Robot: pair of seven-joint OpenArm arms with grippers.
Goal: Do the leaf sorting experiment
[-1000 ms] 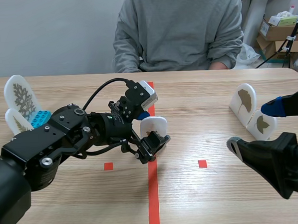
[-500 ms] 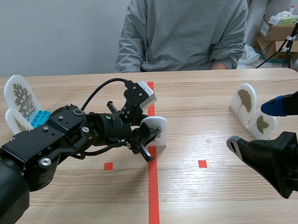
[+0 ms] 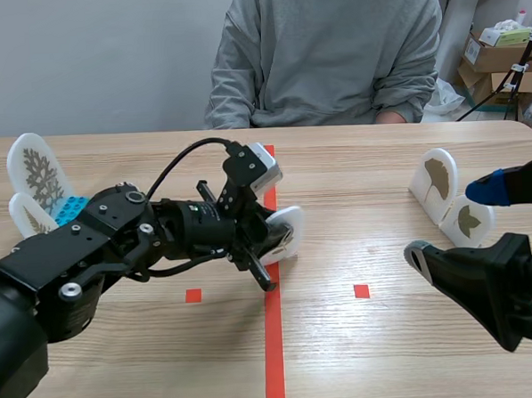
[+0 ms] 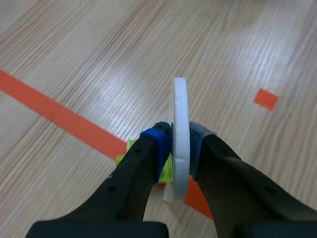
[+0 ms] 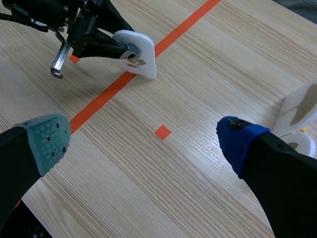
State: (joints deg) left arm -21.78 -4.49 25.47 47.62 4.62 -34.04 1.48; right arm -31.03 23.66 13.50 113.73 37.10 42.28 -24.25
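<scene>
The left claw [image 4: 179, 144] is clamped on one white leaf card [image 4: 179, 99], tilted at the red line [image 3: 274, 359] mid table [image 3: 373, 363]; two left cards [image 3: 38, 172] stand close together; two right cards [image 3: 439, 176] stand near the right claw [image 5: 141, 139], its fingers wide apart; five cards in all.

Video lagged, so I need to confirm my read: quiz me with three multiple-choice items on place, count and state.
1. Where is the white leaf card held by the left pincer? A over the long tape line; B over a small tape square; C off the table.
2. How many right-side cards are there? A one; B two; C four.
3. The right pincer is: A shut on a card; B open and empty; C shut on nothing.
Key: 1 A, the left wrist view shows the line under the card. 2 B, two stand together in the scene view. 3 B, it gapes wide with nothing inside.
</scene>
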